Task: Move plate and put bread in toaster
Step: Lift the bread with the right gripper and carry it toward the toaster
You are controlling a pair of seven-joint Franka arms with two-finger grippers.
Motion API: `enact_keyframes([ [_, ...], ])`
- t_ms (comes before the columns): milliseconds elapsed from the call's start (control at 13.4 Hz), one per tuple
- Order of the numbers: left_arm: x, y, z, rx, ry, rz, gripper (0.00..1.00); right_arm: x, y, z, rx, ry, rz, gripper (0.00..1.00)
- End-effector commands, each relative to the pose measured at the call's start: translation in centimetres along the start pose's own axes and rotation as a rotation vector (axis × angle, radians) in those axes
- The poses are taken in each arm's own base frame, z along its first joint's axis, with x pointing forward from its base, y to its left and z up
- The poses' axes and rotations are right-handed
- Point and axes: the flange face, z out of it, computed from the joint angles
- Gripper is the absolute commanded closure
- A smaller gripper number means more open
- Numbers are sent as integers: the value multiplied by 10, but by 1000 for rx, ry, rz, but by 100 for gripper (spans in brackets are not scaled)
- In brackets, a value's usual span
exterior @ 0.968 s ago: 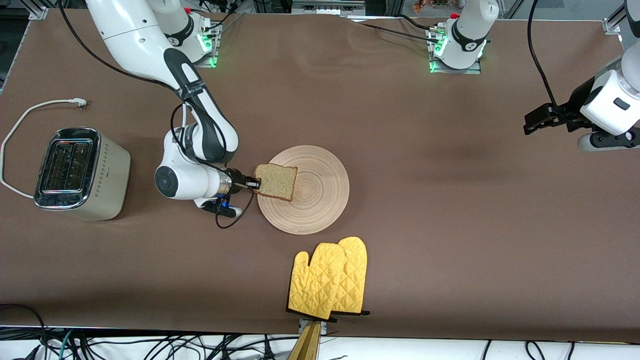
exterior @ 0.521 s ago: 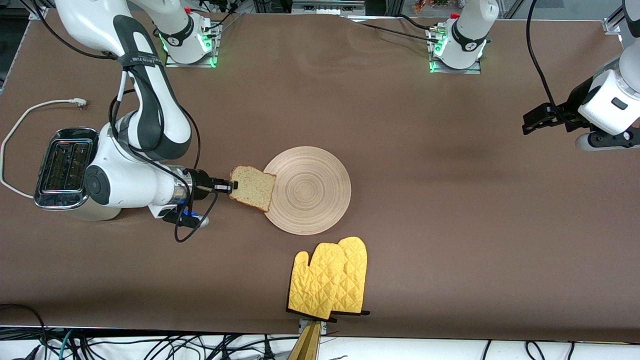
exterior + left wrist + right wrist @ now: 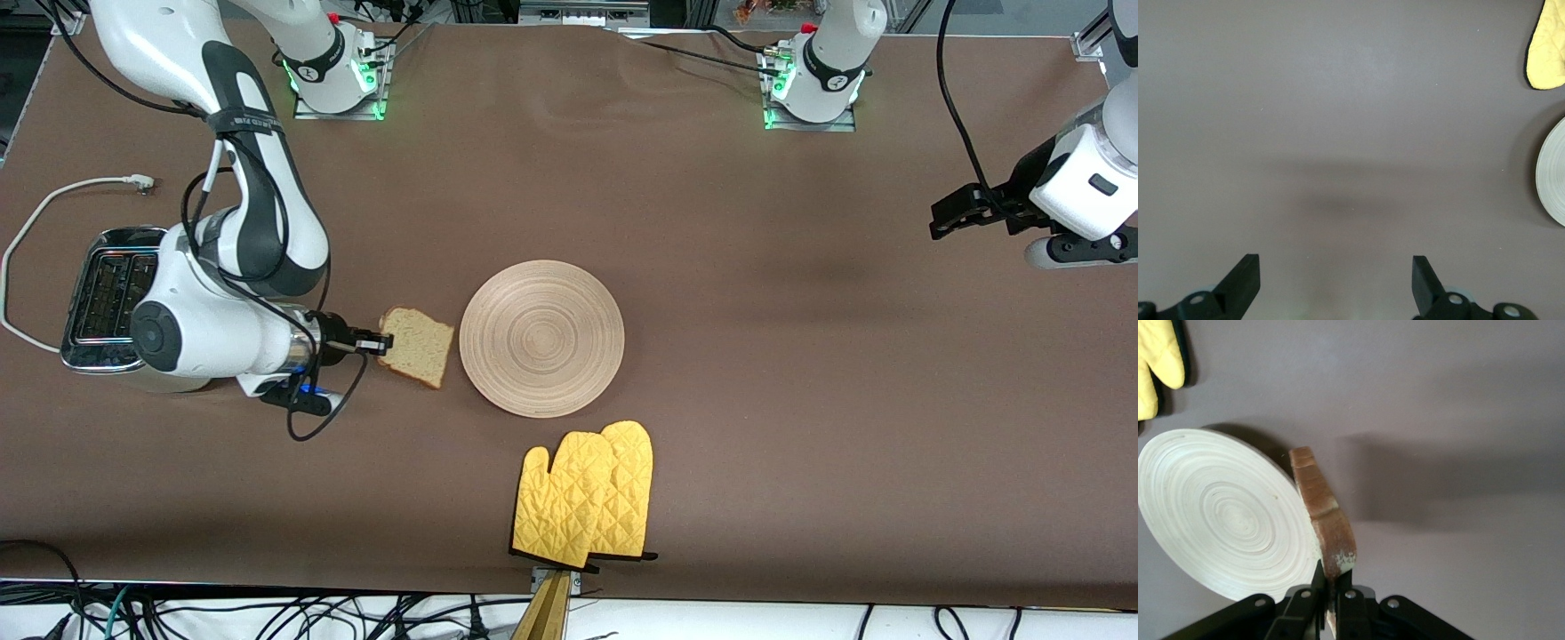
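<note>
My right gripper (image 3: 380, 343) is shut on the edge of the bread (image 3: 416, 346), a light brown slice with a darker crust, held in the air over bare table between the plate and the toaster. In the right wrist view the bread (image 3: 1325, 513) stands edge-on between the jaws of that gripper (image 3: 1331, 583). The round pale plate (image 3: 541, 338) lies flat mid-table with nothing on it, and shows again as the plate (image 3: 1218, 513). The cream toaster (image 3: 124, 307) stands at the right arm's end, partly hidden by the right arm. My left gripper (image 3: 947, 218) waits open over its end of the table, seen too in its wrist view (image 3: 1336, 277).
A pair of yellow oven mitts (image 3: 587, 494) lies near the table's front edge, nearer the camera than the plate. The toaster's white cord (image 3: 53, 200) loops on the table toward the robots' bases. Brown cloth covers the table (image 3: 800, 400).
My right gripper has carried the bread off the plate toward the toaster, and the arm now covers part of the toaster. The left arm has stayed still.
</note>
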Motion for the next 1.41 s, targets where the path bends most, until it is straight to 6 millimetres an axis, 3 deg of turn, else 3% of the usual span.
enact_keyframes([
  [0,1,-1,-5,-20,-5,-9,0,-4,2,-12,-69,27,-49,100],
  [149,1,-1,-5,-20,-5,-9,0,-2,12,-22,-128,52,-84,100],
  [298,2,-2,-5,-23,-3,-12,0,-1,35,-37,-167,39,-105,100],
  [521,2,-2,-4,-22,-5,-12,0,2,62,-76,-193,27,-149,100],
  [745,2,-2,-5,-23,-3,-12,0,2,95,-95,-263,-6,-131,100],
  [1043,2,-2,-5,-23,-3,-12,0,-9,122,-143,-387,-18,-115,100],
  [1340,2,-3,-5,-24,-4,-14,0,-25,172,-187,-421,-47,-139,100],
])
